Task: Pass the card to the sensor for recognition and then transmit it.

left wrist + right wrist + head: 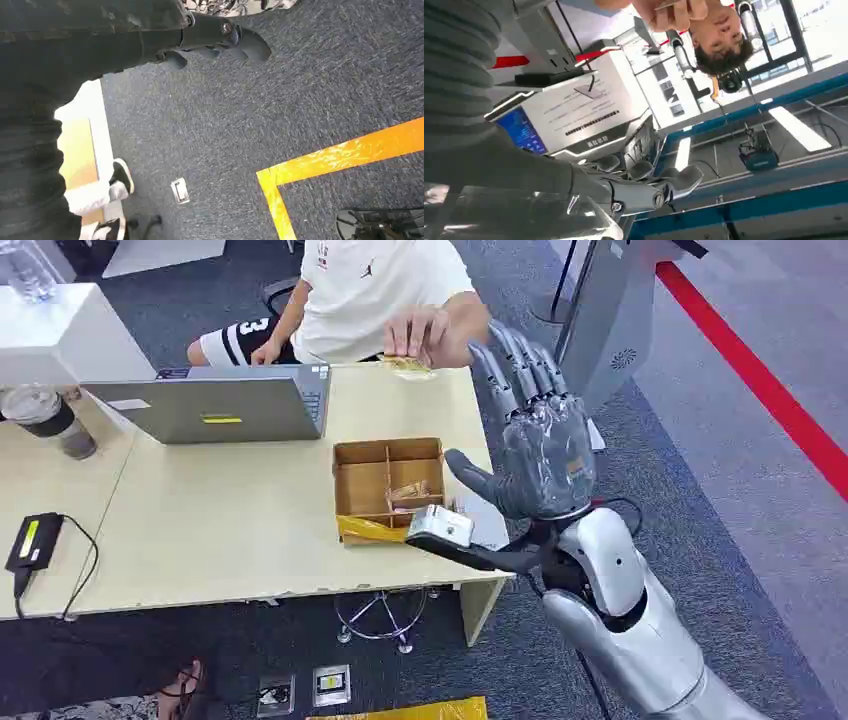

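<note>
My right hand (535,440) is raised beside the table's right end, fingers spread upward and palm bare. A person in a white shirt sits behind the table (230,530) and pinches a yellowish card (408,365) just left of my fingertips. That person's hand (669,11) is also seen in the right wrist view, beyond my fingers (649,187). A grey kiosk (610,310) with a blue screen (521,131) stands close to my right hand. A compartmented cardboard box (388,485) holds a few small wrapped items. My left hand (220,37) hangs over the carpet with nothing in it.
An open laptop (220,405) stands at the table's far side, a lidded cup (50,420) at far left and a black adapter (35,540) with its cable near the front left edge. A red line (760,380) crosses the floor at right. Yellow tape (325,160) marks the carpet.
</note>
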`<move>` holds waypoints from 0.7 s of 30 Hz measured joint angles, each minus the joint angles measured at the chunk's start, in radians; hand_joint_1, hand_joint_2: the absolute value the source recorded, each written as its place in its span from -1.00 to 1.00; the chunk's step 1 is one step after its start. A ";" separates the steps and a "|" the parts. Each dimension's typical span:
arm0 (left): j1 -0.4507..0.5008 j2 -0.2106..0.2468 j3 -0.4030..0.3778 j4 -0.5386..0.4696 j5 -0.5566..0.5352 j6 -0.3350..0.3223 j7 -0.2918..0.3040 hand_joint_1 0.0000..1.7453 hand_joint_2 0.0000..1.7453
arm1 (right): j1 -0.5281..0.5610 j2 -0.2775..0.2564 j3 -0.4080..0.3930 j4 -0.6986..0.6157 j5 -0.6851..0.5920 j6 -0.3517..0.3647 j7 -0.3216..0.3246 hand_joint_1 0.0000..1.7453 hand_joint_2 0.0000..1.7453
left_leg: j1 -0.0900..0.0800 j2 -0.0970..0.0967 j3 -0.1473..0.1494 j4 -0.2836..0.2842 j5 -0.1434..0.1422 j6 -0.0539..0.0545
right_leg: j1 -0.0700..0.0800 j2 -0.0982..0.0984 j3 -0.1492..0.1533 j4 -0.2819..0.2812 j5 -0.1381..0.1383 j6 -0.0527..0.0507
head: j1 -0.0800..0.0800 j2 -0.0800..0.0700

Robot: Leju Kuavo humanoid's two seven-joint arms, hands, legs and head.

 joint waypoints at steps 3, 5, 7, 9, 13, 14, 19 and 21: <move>0.000 0.002 -0.004 0.000 -0.006 -0.003 -0.002 -1.00 1.00 | -0.004 0.000 0.008 0.018 0.018 0.000 0.012 -1.00 1.00 | 0.000 0.000 0.000 0.000 0.000 0.000 | 0.000 0.000 0.000 0.000 0.000 0.000 | 0.000 0.000; 0.000 0.003 -0.004 0.000 -0.010 -0.005 -0.003 -1.00 1.00 | -0.007 -0.001 0.014 0.029 0.034 0.002 0.022 -1.00 1.00 | 0.000 0.000 0.000 0.000 0.000 0.000 | 0.000 0.000 0.000 0.000 0.000 0.000 | 0.000 0.000; 0.000 0.005 -0.004 0.000 -0.013 -0.006 -0.003 -1.00 1.00 | -0.007 -0.001 0.018 0.040 0.043 0.005 0.029 -1.00 1.00 | 0.000 0.000 0.000 0.000 0.000 0.000 | 0.000 0.000 0.000 0.000 0.000 0.000 | 0.000 0.000; 0.000 0.005 -0.005 0.000 -0.015 -0.006 -0.006 -1.00 1.00 | -0.009 -0.001 0.022 0.053 0.046 0.013 0.037 -1.00 1.00 | 0.000 0.000 0.000 0.000 0.000 0.000 | 0.000 0.000 0.000 0.000 0.000 0.000 | 0.000 0.000; 0.000 0.005 -0.013 0.000 -0.022 -0.006 -0.012 -1.00 1.00 | -0.011 -0.001 0.032 0.082 0.049 0.027 0.047 -1.00 1.00 | 0.000 0.000 0.000 0.000 0.000 0.000 | 0.000 0.000 0.000 0.000 0.000 0.000 | 0.000 0.000; 0.000 0.005 -0.014 0.000 -0.023 -0.006 -0.012 -1.00 1.00 | -0.012 -0.001 0.035 0.087 0.049 0.029 0.048 -1.00 1.00 | 0.000 0.000 0.000 0.000 0.000 0.000 | 0.000 0.000 0.000 0.000 0.000 0.000 | 0.000 0.000; 0.000 0.006 -0.020 0.000 -0.025 -0.005 -0.013 -1.00 1.00 | -0.015 -0.001 0.045 0.110 0.061 0.048 0.058 -1.00 1.00 | 0.000 0.000 0.000 0.000 0.000 0.000 | 0.000 0.000 0.000 0.000 0.000 0.000 | 0.000 0.000; 0.000 0.006 -0.021 0.000 -0.026 -0.005 -0.014 -1.00 1.00 | -0.015 0.000 0.046 0.120 0.064 0.049 0.061 -1.00 1.00 | 0.000 0.000 0.000 0.000 0.000 0.000 | 0.000 0.000 0.000 0.000 0.000 0.000 | 0.000 0.000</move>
